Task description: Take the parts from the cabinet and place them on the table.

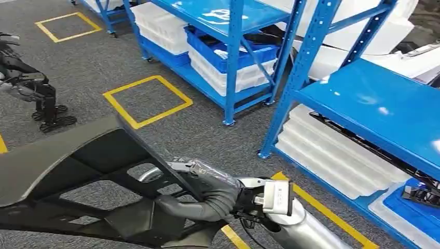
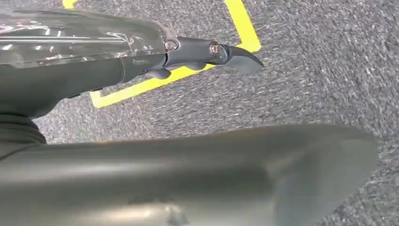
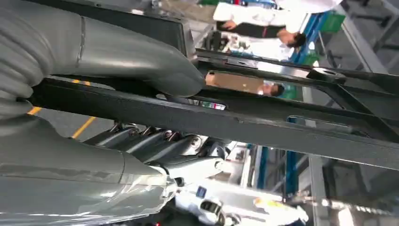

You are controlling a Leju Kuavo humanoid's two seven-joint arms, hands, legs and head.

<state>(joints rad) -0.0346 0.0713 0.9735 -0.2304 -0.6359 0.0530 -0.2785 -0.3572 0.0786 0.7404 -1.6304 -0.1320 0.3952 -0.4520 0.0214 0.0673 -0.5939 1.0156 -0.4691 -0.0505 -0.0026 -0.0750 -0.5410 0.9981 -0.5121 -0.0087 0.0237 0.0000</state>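
Nearest to us, our right hand [image 1: 215, 194] has its fingers curled around a bar of the large dark part [image 1: 78, 171]; the right wrist view shows the thumb [image 3: 141, 61] over the strut and the fingers [image 3: 155, 146] wrapped beneath it. The part hangs low in front of us, above the grey carpet [image 1: 104, 67], clear of the shelving. Our left hand [image 2: 84, 61] is open above the carpet; it grips nothing.

We judge the part a rigid moulded frame, light for its bulk but long and unwieldy, likely to swing or twist about a one-point hold. Its open struts give the surest purchase; the smooth outer skin looks slippery. A second hold towards the far end would steady it.

Beyond stand yellow floor squares [image 1: 148, 101], then the blue racks [image 1: 233, 57] holding white trays [image 1: 332, 155].
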